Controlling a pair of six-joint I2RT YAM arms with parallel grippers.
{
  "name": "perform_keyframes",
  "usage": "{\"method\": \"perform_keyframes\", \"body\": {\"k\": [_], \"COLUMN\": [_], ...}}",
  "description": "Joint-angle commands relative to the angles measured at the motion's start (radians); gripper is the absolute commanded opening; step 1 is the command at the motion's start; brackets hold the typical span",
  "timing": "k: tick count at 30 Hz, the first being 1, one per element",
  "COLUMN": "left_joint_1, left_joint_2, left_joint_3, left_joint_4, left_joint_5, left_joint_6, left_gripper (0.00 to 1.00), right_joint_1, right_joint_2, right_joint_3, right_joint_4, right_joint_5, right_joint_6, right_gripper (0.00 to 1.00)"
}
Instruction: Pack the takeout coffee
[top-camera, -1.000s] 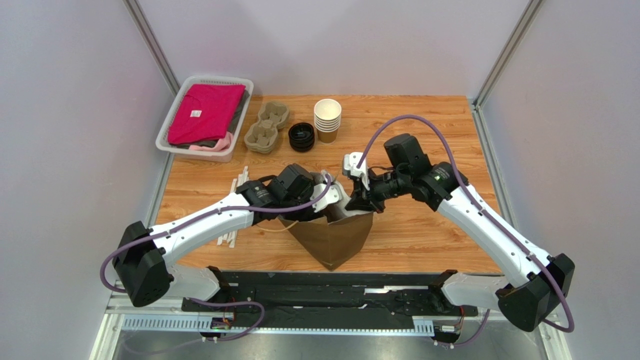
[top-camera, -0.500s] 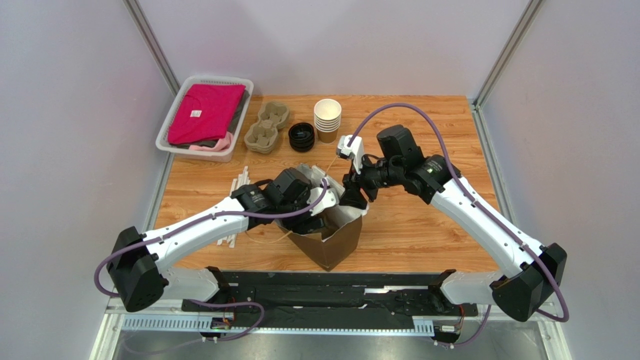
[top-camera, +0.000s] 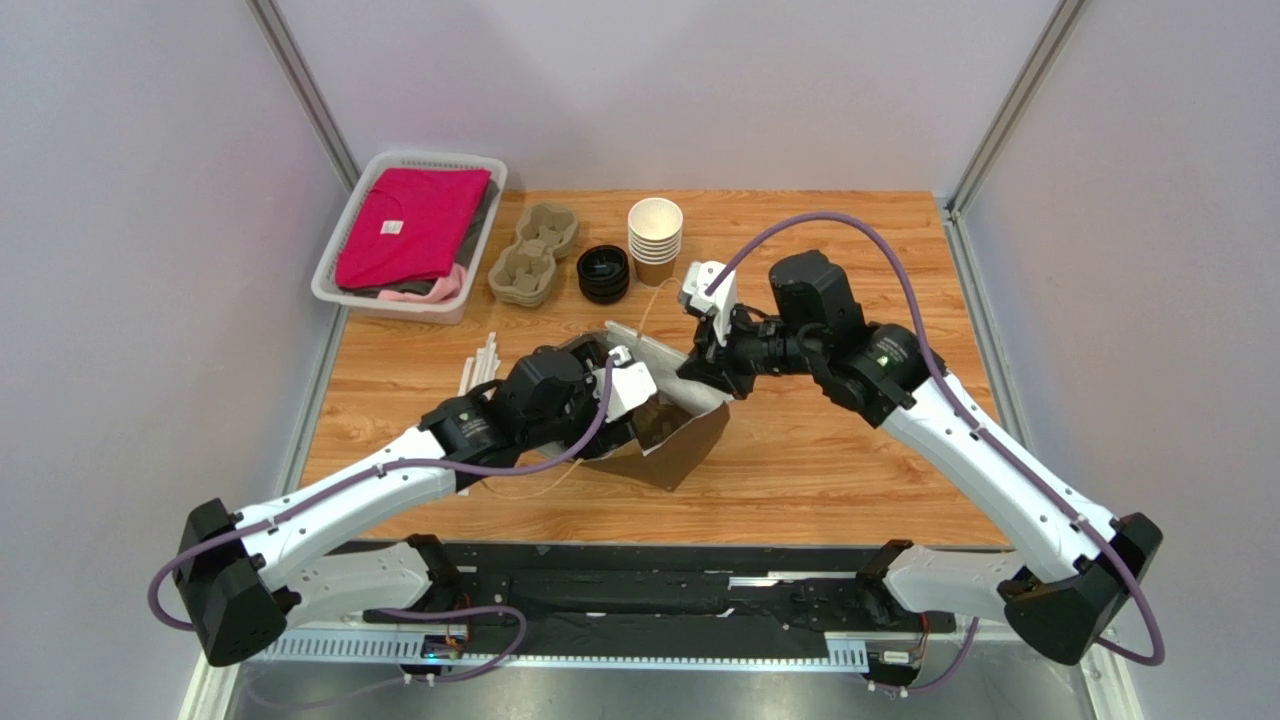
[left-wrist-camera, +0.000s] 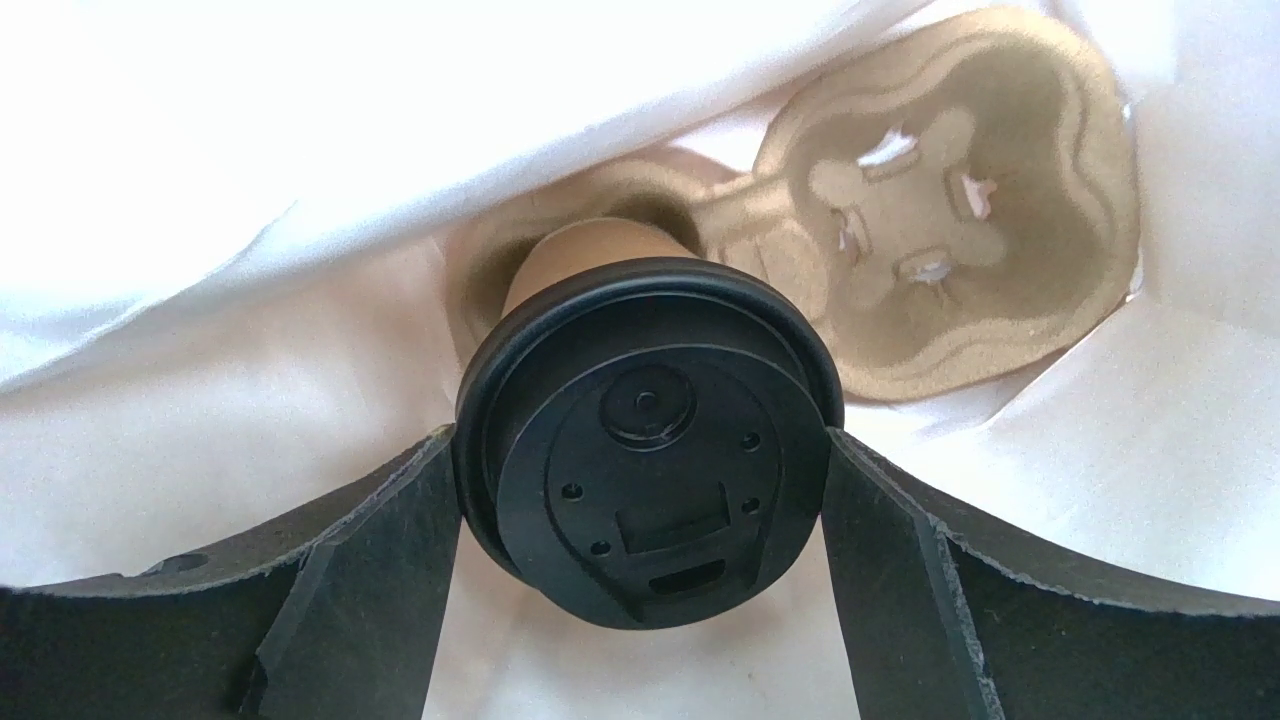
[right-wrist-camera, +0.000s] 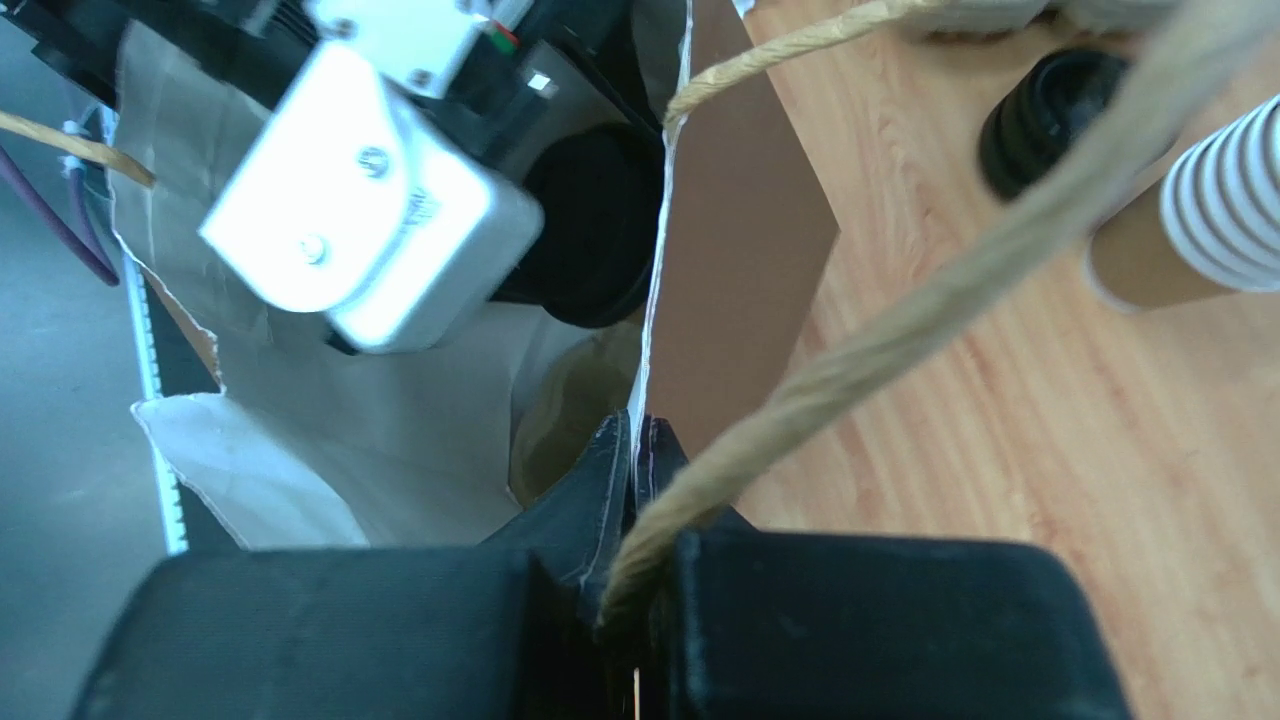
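Over the last second the left arm has drawn back toward its own side, while the left gripper (left-wrist-camera: 640, 443) stays inside the brown paper bag (top-camera: 679, 450). Its fingers press against both sides of the black lid of the takeout coffee (left-wrist-camera: 646, 503), which looks like a hold on the cup, not a release. The bag has slid away from the near edge and tipped over, so its mouth now faces the left arm and a white inner flap stands up behind it. The right gripper (right-wrist-camera: 637, 458) has travelled with the bag and is clenched on its rim, right beside the twine handle (right-wrist-camera: 902, 315), keeping the mouth open. For the task, packing looks nearly done: the coffee is already in the bag, and what is probably left is to let it go and back the left arm out. At the far left, the white basket (top-camera: 436, 158) holds a folded pink garment (top-camera: 409, 225) over darker cloth. Next to it on the table, a pulp cup carrier (top-camera: 535, 252) has empty sockets. A pile of loose black lids (top-camera: 606, 275) and a stack of lidless cups (top-camera: 655, 240) follow. Inside the bag lies a second pulp carrier (left-wrist-camera: 939, 225). The coffee appears seated in one of its sockets, and the other socket is bare.
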Motion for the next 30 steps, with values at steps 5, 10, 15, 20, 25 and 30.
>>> {"method": "perform_keyframes", "body": {"k": [5, 10, 15, 20, 25, 30], "left_joint_1": [-0.007, -0.007, -0.007, -0.007, -0.007, -0.005], "left_joint_2": [0.06, 0.112, 0.132, 0.154, 0.169, 0.183], "left_joint_3": [-0.111, -0.175, -0.195, -0.184, -0.18, -0.16], "left_joint_4": [0.241, 0.344, 0.367, 0.337, 0.312, 0.275], "left_joint_5": [-0.096, -0.127, -0.13, -0.125, -0.125, -0.124], "left_joint_6": [-0.005, -0.006, 0.001, 0.009, 0.018, 0.021], "left_gripper": [0.17, 0.16, 0.16, 0.15, 0.14, 0.14], "right_joint_1": [0.114, 0.163, 0.171, 0.171, 0.171, 0.169], "right_joint_2": [-0.076, -0.11, -0.115, -0.124, -0.145, -0.145], "right_joint_3": [-0.019, -0.103, -0.111, -0.123, -0.157, -0.163], "right_joint_4": [0.163, 0.224, 0.233, 0.239, 0.268, 0.273], "right_joint_5": [0.182, 0.254, 0.256, 0.227, 0.208, 0.2], "right_joint_6": [-0.212, -0.269, -0.281, -0.281, -0.29, -0.287], "right_gripper": [0.0, 0.0, 0.0, 0.0, 0.0, 0.0]}}
